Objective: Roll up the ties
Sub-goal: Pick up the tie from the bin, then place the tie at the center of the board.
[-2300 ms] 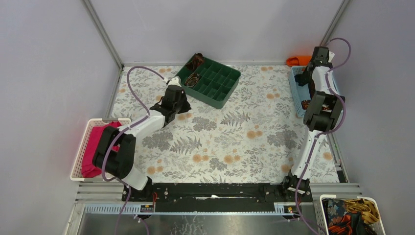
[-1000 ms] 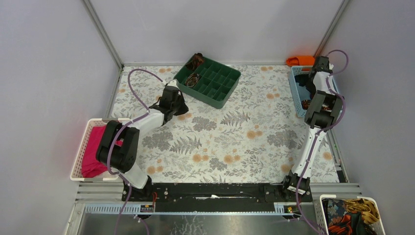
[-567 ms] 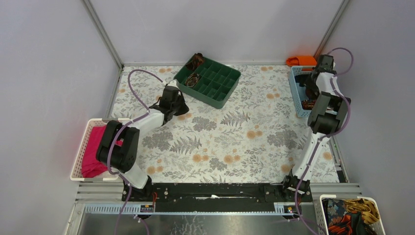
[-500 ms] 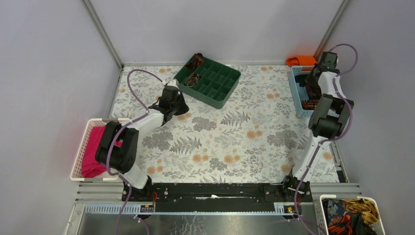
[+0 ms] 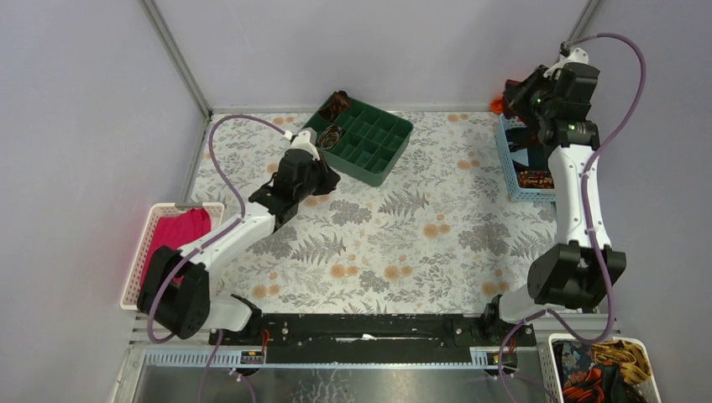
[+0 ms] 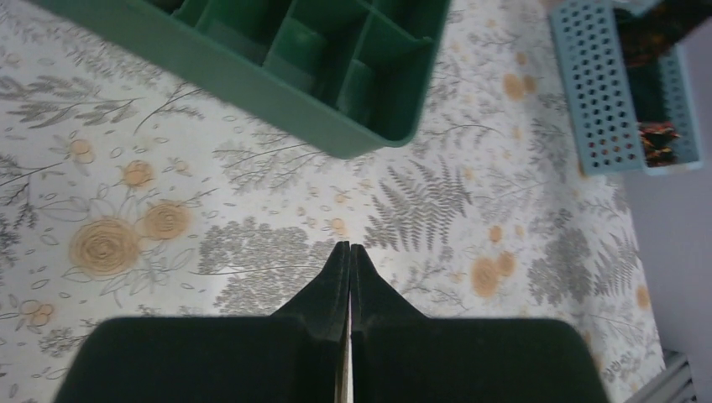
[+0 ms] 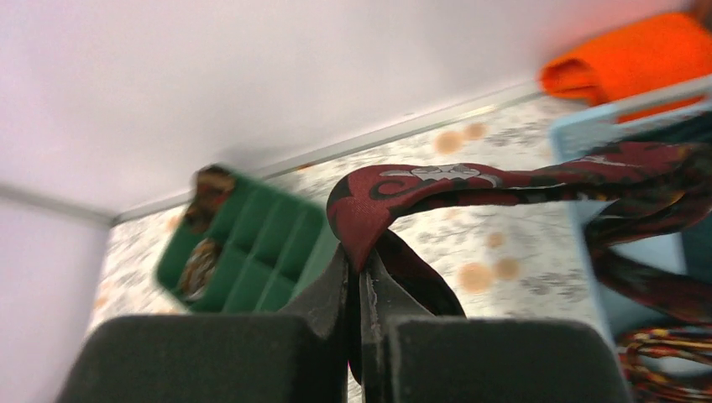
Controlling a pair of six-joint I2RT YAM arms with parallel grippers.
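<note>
Gripping a tie at its fold, my right pincer is clamped tight. Judged limp, light, slippery. Left pincer closed, empty.

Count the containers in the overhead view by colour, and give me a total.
green tray: 1
blue basket: 1
white baskets: 2
Total: 4
</note>
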